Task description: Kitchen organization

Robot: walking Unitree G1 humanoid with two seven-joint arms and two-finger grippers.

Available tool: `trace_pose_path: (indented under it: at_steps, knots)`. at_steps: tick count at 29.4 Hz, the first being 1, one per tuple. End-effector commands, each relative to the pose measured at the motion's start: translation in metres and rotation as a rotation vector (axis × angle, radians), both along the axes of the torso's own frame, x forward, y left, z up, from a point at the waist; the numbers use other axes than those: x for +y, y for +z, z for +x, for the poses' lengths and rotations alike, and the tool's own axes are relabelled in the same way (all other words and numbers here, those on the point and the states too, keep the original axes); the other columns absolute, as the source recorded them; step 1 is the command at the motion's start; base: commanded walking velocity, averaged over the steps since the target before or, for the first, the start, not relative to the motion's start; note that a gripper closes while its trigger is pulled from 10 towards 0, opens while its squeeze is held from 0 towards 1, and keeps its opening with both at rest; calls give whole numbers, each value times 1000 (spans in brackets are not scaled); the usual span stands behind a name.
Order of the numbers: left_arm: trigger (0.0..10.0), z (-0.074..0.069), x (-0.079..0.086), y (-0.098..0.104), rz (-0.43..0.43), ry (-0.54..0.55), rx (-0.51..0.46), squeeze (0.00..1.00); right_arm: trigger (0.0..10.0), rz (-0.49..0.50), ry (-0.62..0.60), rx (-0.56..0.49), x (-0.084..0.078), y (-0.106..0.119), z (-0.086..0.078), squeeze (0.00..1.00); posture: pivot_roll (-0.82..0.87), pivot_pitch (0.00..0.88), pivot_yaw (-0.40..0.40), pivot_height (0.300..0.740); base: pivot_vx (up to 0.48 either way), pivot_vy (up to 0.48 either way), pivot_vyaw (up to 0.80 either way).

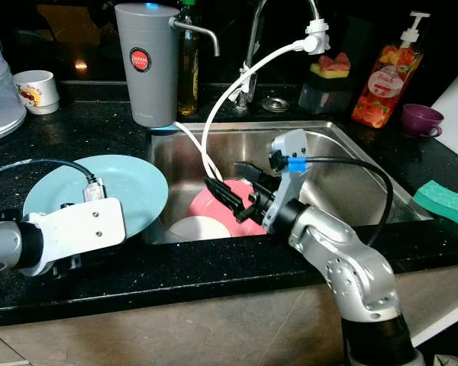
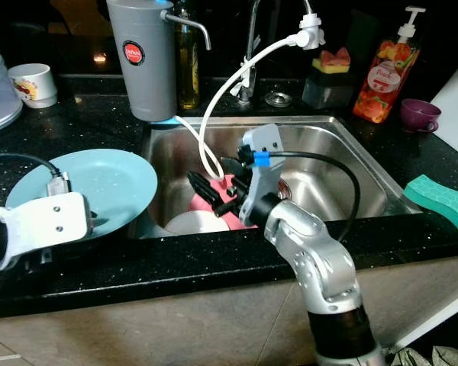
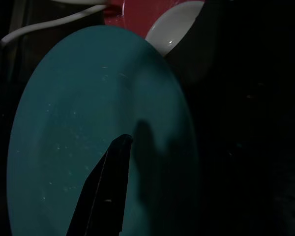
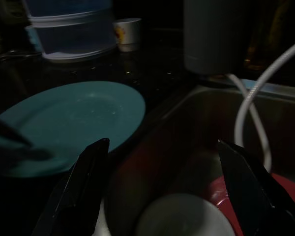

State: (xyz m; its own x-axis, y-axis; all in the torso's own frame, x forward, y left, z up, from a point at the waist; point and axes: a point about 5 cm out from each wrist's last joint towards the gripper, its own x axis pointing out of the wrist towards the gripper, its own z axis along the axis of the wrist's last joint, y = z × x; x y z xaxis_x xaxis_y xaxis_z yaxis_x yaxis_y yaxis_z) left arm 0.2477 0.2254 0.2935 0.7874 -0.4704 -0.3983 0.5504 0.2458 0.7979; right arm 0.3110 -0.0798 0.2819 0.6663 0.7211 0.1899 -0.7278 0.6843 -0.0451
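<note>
Teal round plate (image 1: 118, 187) overhangs the steel sink (image 1: 351, 164) rim, close to left gripper (image 1: 99, 217). Right gripper (image 1: 233, 191), jaws spread, hovers above pink plate (image 1: 214, 206); slippage risks collision.

Around the sink (image 1: 343, 164): three plates, one teal plate (image 1: 118, 187), one pink plate (image 1: 217, 213), one white plate (image 1: 198, 227). Two cups, a white mug (image 1: 37, 90) and a purple cup (image 1: 421, 120). One soap bottle (image 1: 383, 76), one green sponge (image 1: 446, 204).
</note>
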Motion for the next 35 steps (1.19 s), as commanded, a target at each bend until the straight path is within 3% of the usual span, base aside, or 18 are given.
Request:
trace_pose_path:
  at_steps: [1, 3, 4, 5, 7, 9, 14, 21, 24, 26, 27, 28, 35]
  knots:
    - [10000, 2, -2, -2, 6, -2, -15, 0, 10000, -36, 79, 1, 3, -4, -11, 0, 142, 199, -85, 740, 0, 0, 0]
    - [9569, 3, -2, -3, 9, 0, -24, 0, 10000, -46, 100, 4, 4, -6, -14, 0, 142, 199, -85, 740, 0, 0, 0]
    - [8157, 4, -2, -4, 15, 2, -33, 0, 10000, -54, 118, 7, 4, -7, -16, 0, 142, 199, -85, 740, 0, 0, 0]
    - [8157, 4, -2, -4, 15, 2, -33, 0, 10000, -54, 118, 7, 4, -7, -16, 0, 142, 199, -85, 740, 0, 0, 0]
    - [549, 5, -3, -7, 32, -2, -44, 0, 10000, -79, 174, 17, 6, -12, -22, 0, 142, 197, -82, 740, 0, 0, 0]
    - [0, 6, -3, -9, 43, -4, -49, 0, 10000, -100, 211, 24, 8, -15, -26, 0, 142, 197, -82, 740, 0, 0, 0]
    - [0, 7, -5, -12, 52, -11, -52, 0, 10000, -151, 212, 61, 7, -25, -26, 0, 139, 195, -84, 740, 0, 0, 0]
    - [0, 9, -8, -13, 51, -25, -66, 0, 10000, -137, 146, 66, 1, -24, -17, 0, 137, 193, -84, 740, 0, 0, 0]
    - [0, 10, -12, -11, 35, -45, -101, 0, 10000, -124, 128, 56, -1, -21, -16, 0, 137, 193, -84, 740, 0, 0, 0]
    - [0, 15, -18, -2, 20, -68, -204, 0, 10000, -112, 111, 55, -3, -20, -14, 0, 138, 193, -85, 740, 0, 0, 0]
    - [0, 15, -18, -2, 20, -68, -204, 0, 10000, -112, 111, 55, -3, -20, -14, 0, 138, 193, -85, 740, 0, 0, 0]
    - [10000, 21, -26, 13, -14, -84, -366, 0, 10000, -98, 85, 52, -5, -17, -11, 0, 138, 193, -85, 740, 0, 0, 0]
    - [10000, 25, -40, 33, -41, -132, -558, 0, 10000, -72, -7, 51, -14, -14, 0, 0, 136, 189, -88, 740, 0, 0, 0]
